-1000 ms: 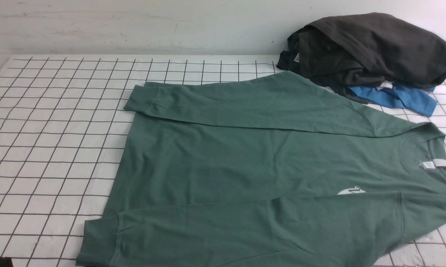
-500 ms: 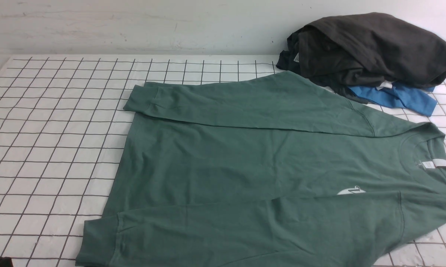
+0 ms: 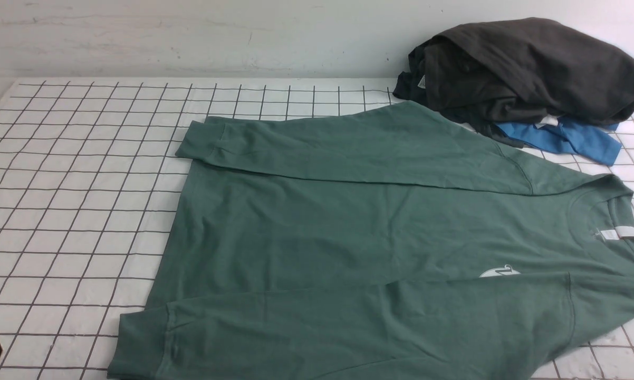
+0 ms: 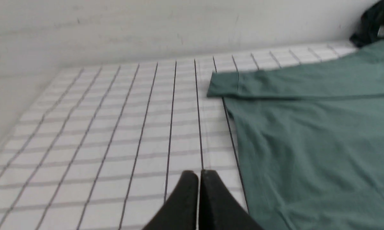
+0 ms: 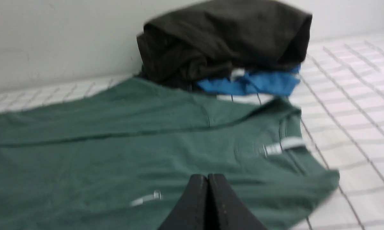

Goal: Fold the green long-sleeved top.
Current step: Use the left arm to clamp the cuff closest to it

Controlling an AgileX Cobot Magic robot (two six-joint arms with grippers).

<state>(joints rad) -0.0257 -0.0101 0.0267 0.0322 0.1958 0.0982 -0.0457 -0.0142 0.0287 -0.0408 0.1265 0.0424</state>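
**Front view.** The green long-sleeved top (image 3: 348, 237) is lying flat on the desk (image 3: 74, 184), which is carrying a white cover with a dark grid. The neck is pointing to the robot's right and the hem to its left. The far sleeve (image 3: 348, 142) is lying folded across the body, and the near sleeve (image 3: 348, 327) is running along the near edge. The neck label (image 3: 617, 234) and the chest logo (image 3: 499, 272) are facing up. A dark charcoal garment (image 3: 522, 68) is sitting heaped on a blue garment (image 3: 565, 140) at the far right, touching the top's shoulder. This view is showing the fingertips of only the left tool.

**Left wrist view.** This view is also showing the left tool (image 4: 198, 172). Its fingers are pressing together and holding nothing. It is hovering over bare grid, just beside the top's hem edge. The far sleeve's cuff (image 4: 224, 83) is appearing beyond it.

**Right wrist view.** Only this view is showing the right tool (image 5: 208, 175). Its fingers are pressing together with no cloth between them. It is sitting over the top's chest, between logo and label. Whether it is touching the fabric cannot be told.
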